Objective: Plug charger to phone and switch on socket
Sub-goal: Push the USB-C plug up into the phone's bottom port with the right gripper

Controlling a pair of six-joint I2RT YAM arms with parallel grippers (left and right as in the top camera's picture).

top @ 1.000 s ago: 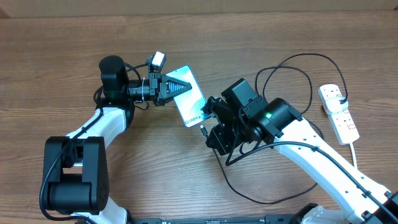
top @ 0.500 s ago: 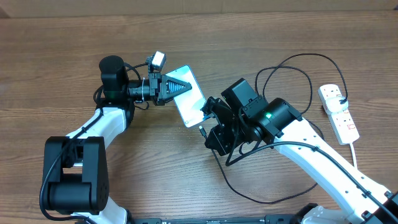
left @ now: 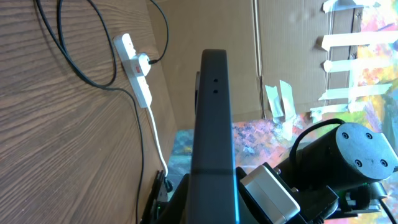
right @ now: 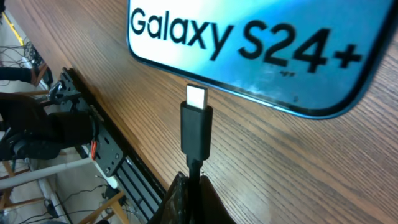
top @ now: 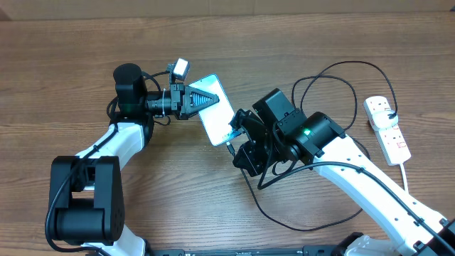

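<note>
Tabletop (top: pixel 64 43): brown wood grain is seen under both arms.
Left hand (top: pixel 205 99): clenched on the phone (top: pixel 222 119), gripped at the end away from the right hand.
Right hand (top: pixel 238 142): clamped on the charger (right: pixel 196 127) plug; its metal tip is pointed at the phone's edge just ahead, with a small gap showing.
Socket (top: pixel 387 128): laid well beyond the right hand, with a black plug seated in it.
Room: a cardboard wall (left: pixel 292 50) with tape strips (left: pixel 351 40) is seen behind.

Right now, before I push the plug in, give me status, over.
Left gripper shut on phone. Right gripper shut on charger, plug just short of phone's edge, not in. Nothing between them. Socket untouched.
</note>
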